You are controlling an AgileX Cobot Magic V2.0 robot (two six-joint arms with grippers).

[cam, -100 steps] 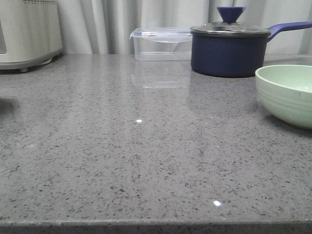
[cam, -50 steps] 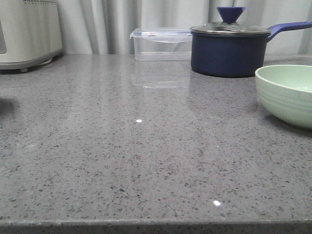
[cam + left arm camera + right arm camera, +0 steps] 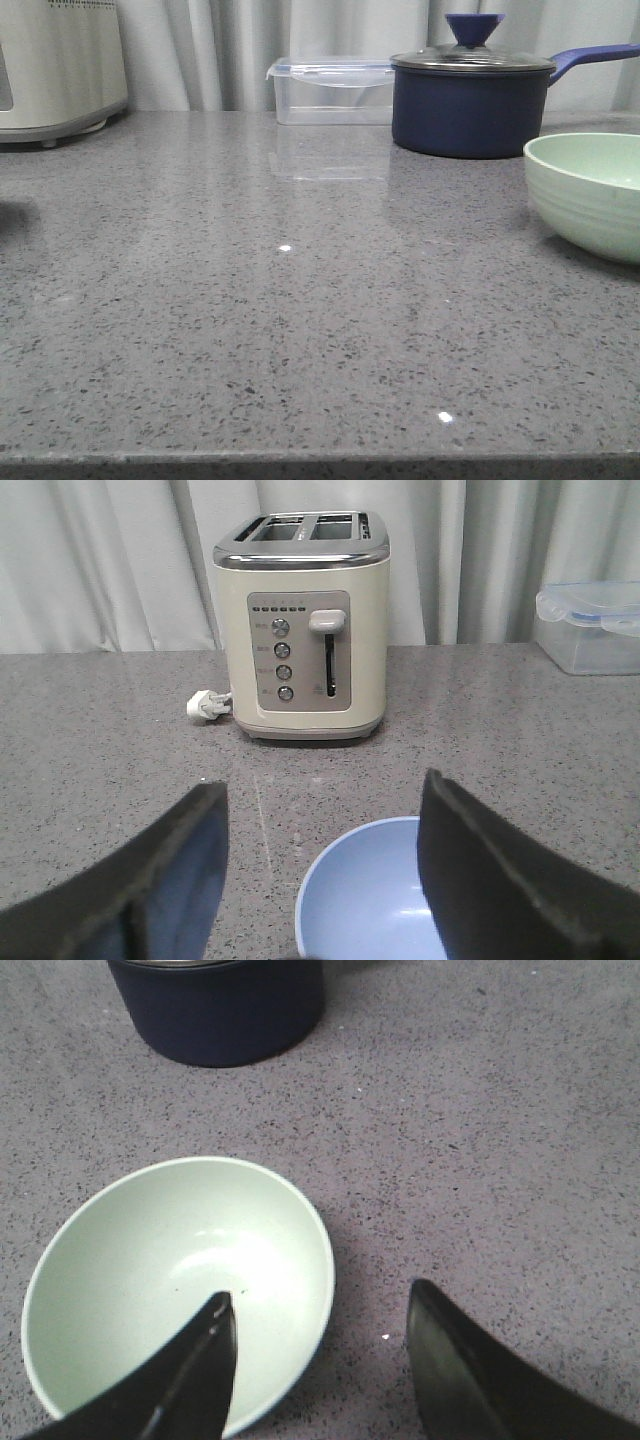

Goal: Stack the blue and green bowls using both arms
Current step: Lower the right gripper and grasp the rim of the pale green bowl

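The pale mint-green bowl [image 3: 590, 195] stands on the grey counter at the right edge of the front view. In the right wrist view the green bowl [image 3: 160, 1280] lies under my open right gripper [image 3: 320, 1305]: one finger is over the bowl's inside, the other over the counter beside its rim. The light blue bowl [image 3: 370, 900] shows only in the left wrist view, low between the fingers of my open left gripper [image 3: 322, 795], its far rim showing and one side hidden by a finger. Neither arm shows in the front view.
A dark navy lidded saucepan [image 3: 470, 100] stands at the back right, close behind the green bowl; it also shows in the right wrist view [image 3: 220, 1010]. A clear lidded container [image 3: 330, 90] stands at the back centre. A cream toaster [image 3: 305, 630] stands beyond the blue bowl.
In the front view the green bowl has not moved. Nothing else has moved.
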